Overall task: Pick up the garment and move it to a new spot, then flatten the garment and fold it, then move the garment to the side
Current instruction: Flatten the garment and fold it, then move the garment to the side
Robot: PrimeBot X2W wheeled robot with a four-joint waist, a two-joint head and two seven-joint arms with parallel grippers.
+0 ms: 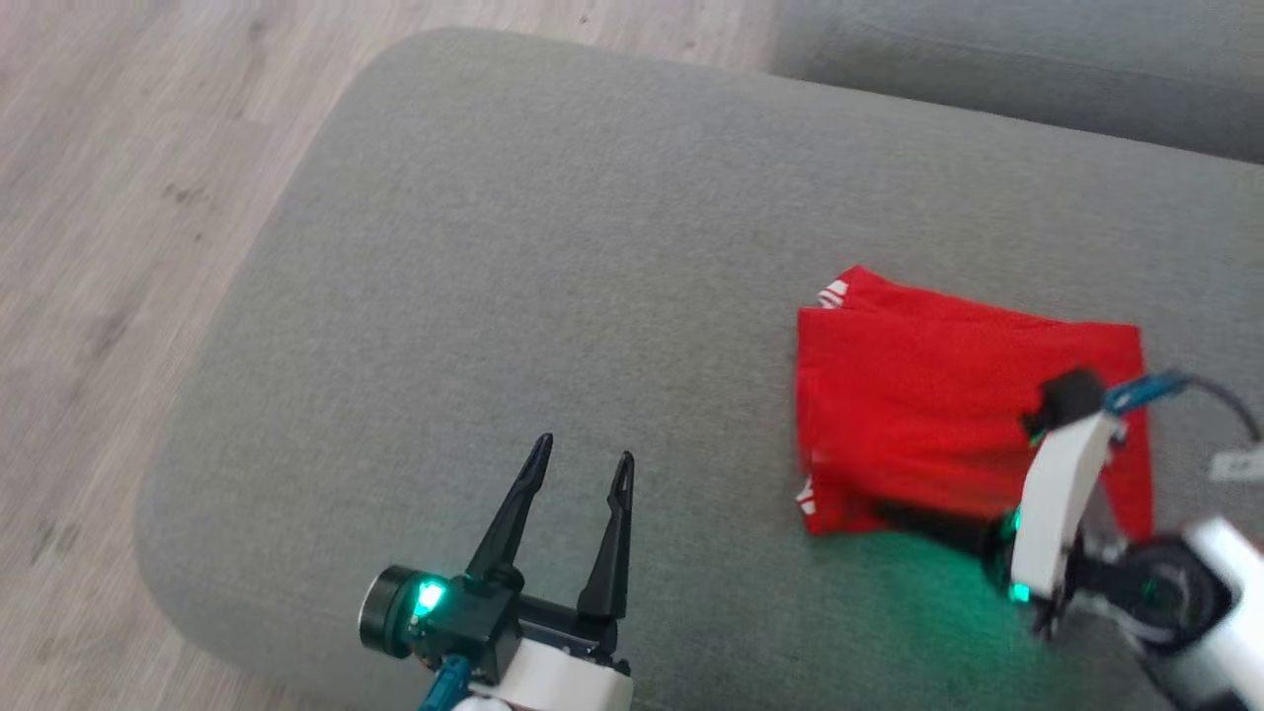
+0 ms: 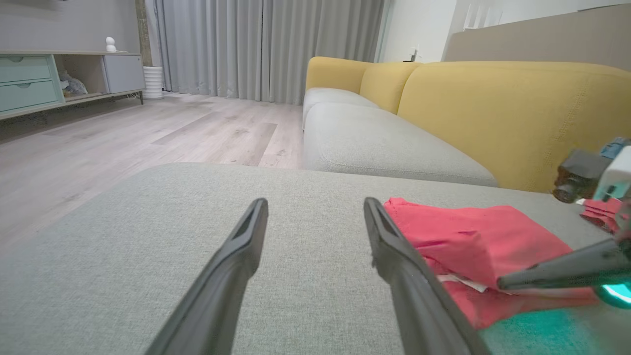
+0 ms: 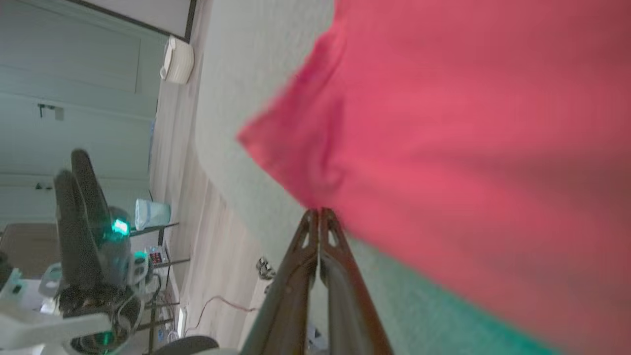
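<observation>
Where its two dark fingers meet tip to tip, the right gripper [image 3: 319, 213] is pinched shut on the near edge of the garment [image 1: 948, 415], low against the cloth and reaching in from the robot's right. The garment is red and lies as a neat, squarish stack of layers on the right part of the grey cushion [image 1: 553, 247], with a white-striped hem peeking out at its far left corner. To its left, well apart from it, the left gripper [image 1: 583, 459] hovers over bare cushion with its fingers spread wide and nothing between them. Beyond the cushion's rounded edge is the wooden floor [image 1: 118, 197]. The folding is still going on, with the right gripper drawing the top layer over. The next move calls for laying the held layer down and letting go, to finish the fold
</observation>
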